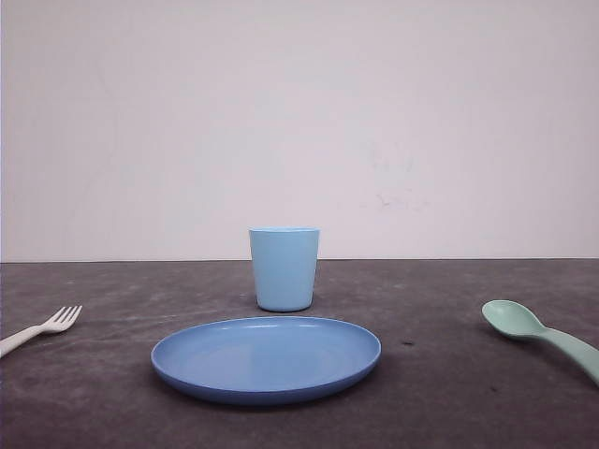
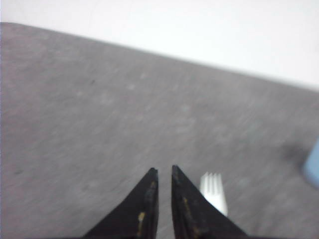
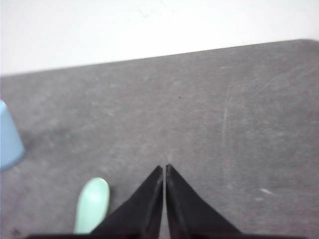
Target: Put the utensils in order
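Note:
A small white fork point(image 1: 39, 328) lies on the dark table at the far left, tines pointing toward the plate. Its tines point(image 2: 213, 190) show just beside my left gripper point(image 2: 162, 171). That gripper hovers over bare table with its jaws fully shut and nothing held. A mint-green spoon point(image 1: 538, 332) lies at the far right, bowl toward the middle. The bowl point(image 3: 93, 204) shows beside my right gripper point(image 3: 164, 167), which is shut and empty above the table.
A round blue plate point(image 1: 266, 356) sits at the centre front, with a light blue cup point(image 1: 284, 267) upright just behind it. The cup's edge point(image 3: 7, 137) shows in the right wrist view. A white wall stands behind the dark table point(image 1: 449, 393).

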